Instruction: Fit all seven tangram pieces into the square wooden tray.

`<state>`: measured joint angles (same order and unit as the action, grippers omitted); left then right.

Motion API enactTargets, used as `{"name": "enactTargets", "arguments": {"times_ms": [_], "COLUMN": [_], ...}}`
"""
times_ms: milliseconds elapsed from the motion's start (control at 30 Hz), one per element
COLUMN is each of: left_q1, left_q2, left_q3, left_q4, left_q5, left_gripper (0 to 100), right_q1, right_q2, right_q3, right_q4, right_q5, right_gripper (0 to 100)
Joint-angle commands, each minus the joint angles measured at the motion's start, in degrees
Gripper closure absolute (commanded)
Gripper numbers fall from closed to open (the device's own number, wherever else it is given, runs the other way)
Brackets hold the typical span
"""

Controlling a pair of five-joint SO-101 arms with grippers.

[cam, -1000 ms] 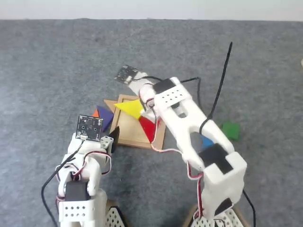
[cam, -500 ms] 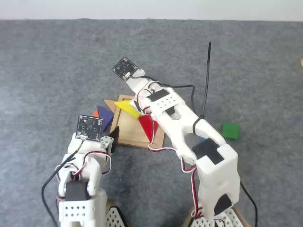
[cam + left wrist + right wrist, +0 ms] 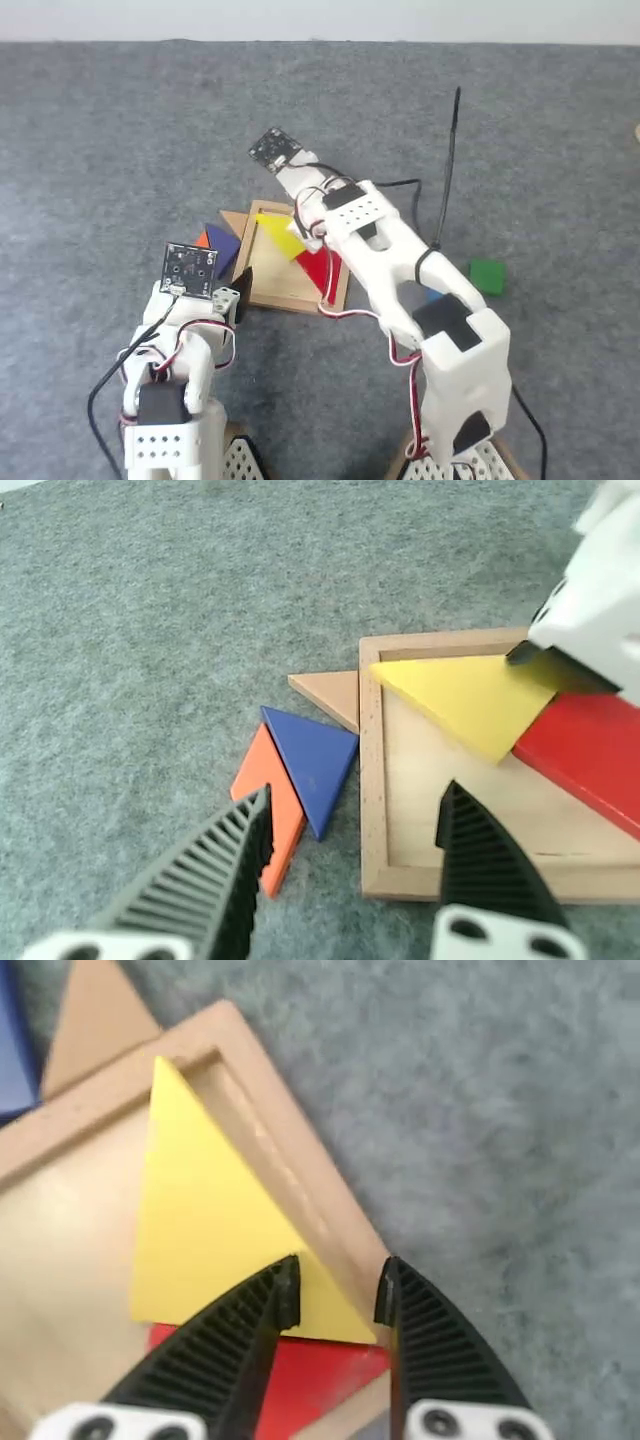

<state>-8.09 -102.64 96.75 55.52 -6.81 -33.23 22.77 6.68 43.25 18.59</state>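
The square wooden tray [image 3: 262, 290] lies mid-table. In it are a red triangle [image 3: 318, 270] and a yellow triangle [image 3: 283, 232]. The yellow one fills the tray's far corner [image 3: 205, 1205] and overlaps the red piece [image 3: 590, 750]. My right gripper [image 3: 337, 1285] is partly open astride the yellow triangle's right corner, above the tray's rim. Left of the tray lie a blue triangle [image 3: 312, 760], an orange piece [image 3: 272, 815] and a tan triangle [image 3: 330, 690]. My left gripper [image 3: 357, 800] hangs open over the tray's near left edge, holding nothing.
A green square [image 3: 487, 275] lies on the grey carpet to the right of the right arm. A light blue piece [image 3: 436, 296] peeks out from under that arm. A black cable [image 3: 447, 160] stands up to the right of the tray. Bare carpet surrounds everything.
The right arm swung the yellow triangle from overhanging the tray's left rim to inside the tray, turned into the far corner. The left arm kept still.
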Motion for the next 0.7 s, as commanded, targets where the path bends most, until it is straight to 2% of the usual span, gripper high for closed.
{"name": "enactTargets", "arguments": {"times_ms": [0, 233, 500, 667], "left_q1": [-0.35, -0.26, -0.26, -0.26], "left_q2": [0.62, 0.62, 0.62, 0.62], "left_q3": [-0.22, -0.22, -0.22, -0.22], "left_q4": [-0.53, -0.53, -0.53, -0.53], "left_q5": [-0.53, -0.53, -0.53, -0.53], "left_gripper": [75, 75, 75, 75], "right_q1": [1.71, -2.68, 7.69, 9.19], "right_q2": [-3.56, -4.09, -3.12, -7.96], "right_q3": [-0.62, -0.7, 0.18, 1.23], "right_q4": [0.4, 0.48, 1.71, 1.8], "right_q5": [-0.7, -0.35, -0.18, 1.49], "right_gripper": [85.4, 85.4, 85.4, 85.4]}}
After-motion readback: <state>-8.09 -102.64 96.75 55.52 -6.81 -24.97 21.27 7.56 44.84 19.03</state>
